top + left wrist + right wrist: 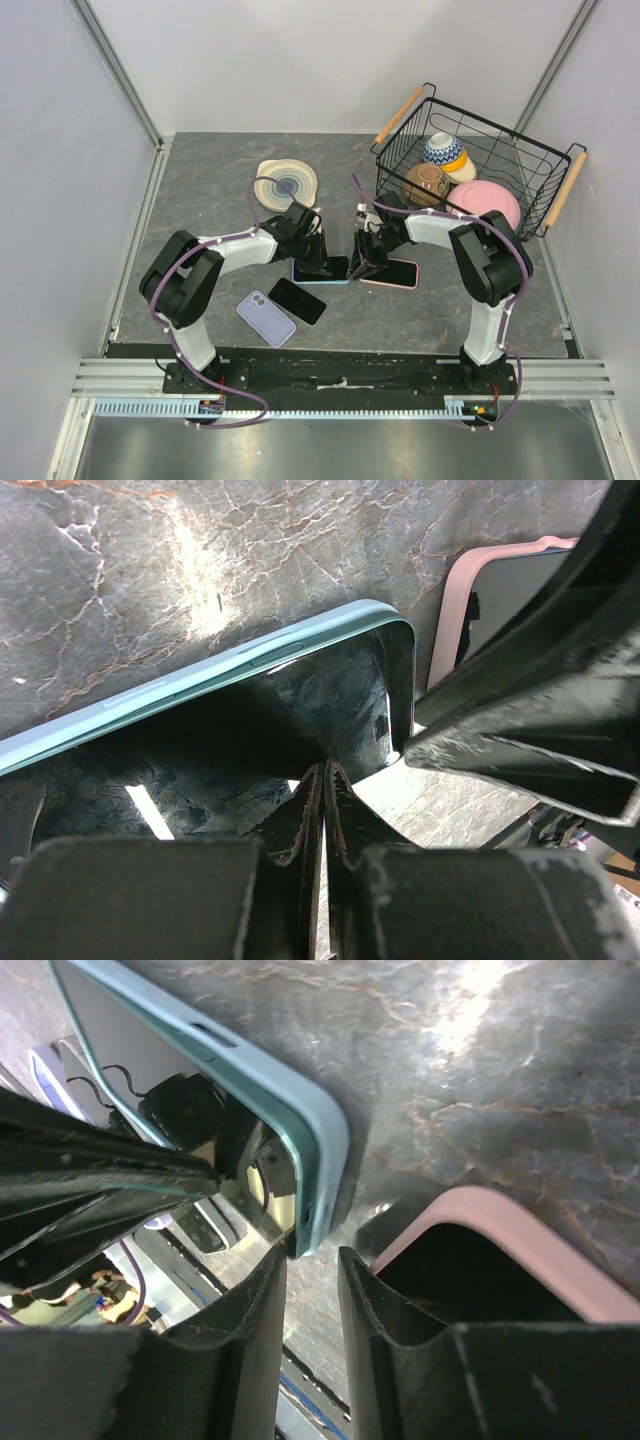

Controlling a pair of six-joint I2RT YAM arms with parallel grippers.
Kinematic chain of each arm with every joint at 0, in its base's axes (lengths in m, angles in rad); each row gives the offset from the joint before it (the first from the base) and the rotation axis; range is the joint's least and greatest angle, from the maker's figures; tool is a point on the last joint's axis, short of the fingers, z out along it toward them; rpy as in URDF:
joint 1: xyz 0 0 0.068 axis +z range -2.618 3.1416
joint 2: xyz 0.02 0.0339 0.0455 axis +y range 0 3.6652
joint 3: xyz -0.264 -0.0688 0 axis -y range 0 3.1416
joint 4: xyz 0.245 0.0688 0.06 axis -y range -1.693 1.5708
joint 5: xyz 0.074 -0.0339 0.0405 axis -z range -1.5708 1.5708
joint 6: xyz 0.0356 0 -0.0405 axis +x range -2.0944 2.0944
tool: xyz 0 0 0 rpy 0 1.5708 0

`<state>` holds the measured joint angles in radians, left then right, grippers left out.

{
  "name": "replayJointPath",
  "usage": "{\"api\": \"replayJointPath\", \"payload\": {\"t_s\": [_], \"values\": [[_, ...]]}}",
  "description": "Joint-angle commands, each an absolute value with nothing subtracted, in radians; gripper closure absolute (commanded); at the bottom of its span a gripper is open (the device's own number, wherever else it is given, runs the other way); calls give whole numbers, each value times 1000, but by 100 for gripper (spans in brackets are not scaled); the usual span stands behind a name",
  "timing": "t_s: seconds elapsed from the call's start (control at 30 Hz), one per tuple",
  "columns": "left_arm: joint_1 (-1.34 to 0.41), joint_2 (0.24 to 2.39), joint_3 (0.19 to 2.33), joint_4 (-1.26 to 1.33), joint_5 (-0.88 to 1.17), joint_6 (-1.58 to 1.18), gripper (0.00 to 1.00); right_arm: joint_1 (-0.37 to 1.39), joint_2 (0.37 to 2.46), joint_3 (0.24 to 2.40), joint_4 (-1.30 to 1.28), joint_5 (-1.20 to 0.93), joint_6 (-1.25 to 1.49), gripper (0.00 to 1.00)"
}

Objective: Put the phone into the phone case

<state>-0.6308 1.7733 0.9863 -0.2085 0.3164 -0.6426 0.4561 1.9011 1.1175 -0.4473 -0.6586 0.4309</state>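
At the middle of the marbled grey stone-look table [200, 200], a matte teal phone case [250, 663] with rounded corners, a glossy dark phone [180, 760] lying within its rim. Clenched left gripper [322, 772], worn black fingertips [290, 815] pressed together on the phone's glass, grasping nothing. Narrowly parted right gripper [312, 1260] at the teal corner, nothing between the jaws. Just beside, toward the right edge, a smooth pink case [500, 1210] around dark glass.

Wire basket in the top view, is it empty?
No, the basket holds a pink bowl, a brown bowl and a blue patterned bowl.
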Motion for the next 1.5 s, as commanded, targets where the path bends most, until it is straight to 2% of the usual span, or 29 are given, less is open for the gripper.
{"api": "replayJointPath", "payload": {"t_s": [0.0,0.4,0.9,1.3,1.47], "values": [[-646,1839,954,-350,210,-598,92,459,1945,1101,-402,-638,443,67],[-657,1851,971,-353,219,-594,93,462,1970,1108,-434,-482,413,75],[-672,1855,1025,-380,178,-588,94,568,1980,1144,-549,-147,351,76],[-673,1660,996,-269,163,-574,91,561,1770,1223,-535,-248,382,67],[-672,1542,940,-206,160,-584,90,473,1692,1189,-439,-395,451,64]]}}
